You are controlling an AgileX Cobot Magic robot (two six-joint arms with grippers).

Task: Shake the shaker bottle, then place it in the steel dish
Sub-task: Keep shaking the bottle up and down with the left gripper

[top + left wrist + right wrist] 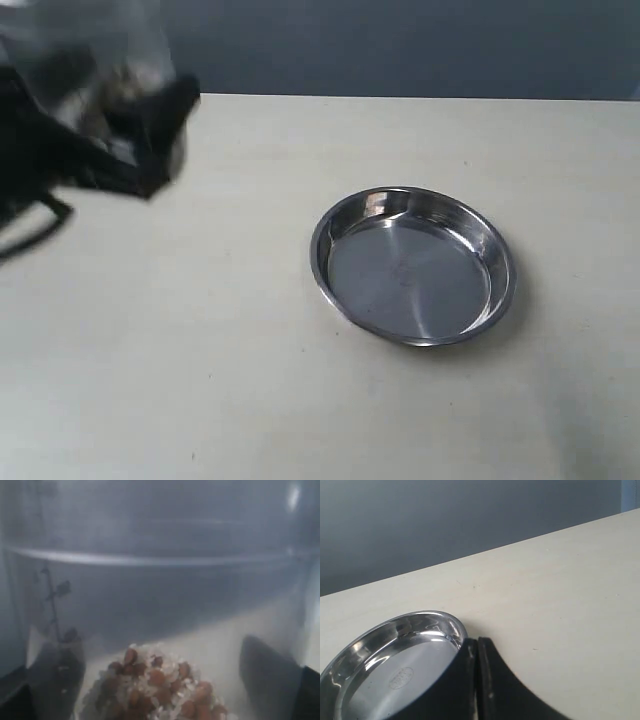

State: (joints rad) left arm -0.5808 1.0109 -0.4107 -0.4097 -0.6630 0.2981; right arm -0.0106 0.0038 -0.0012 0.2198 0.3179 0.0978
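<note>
The shaker bottle (105, 60) is a motion-blurred clear shape at the far left of the exterior view, held above the table by my left gripper (140, 130). It fills the left wrist view as the shaker bottle (160, 580), with brown and white granules (155, 685) heaped low inside and dark fingers (272, 675) on both sides of it. The steel dish (413, 265) lies empty right of centre. My right gripper (477, 680) is shut with nothing in it, beside the steel dish (395, 655). It does not show in the exterior view.
The pale table (200, 380) runs to a back edge against a dark grey wall (400, 45). A black cable (30, 225) hangs from the left arm.
</note>
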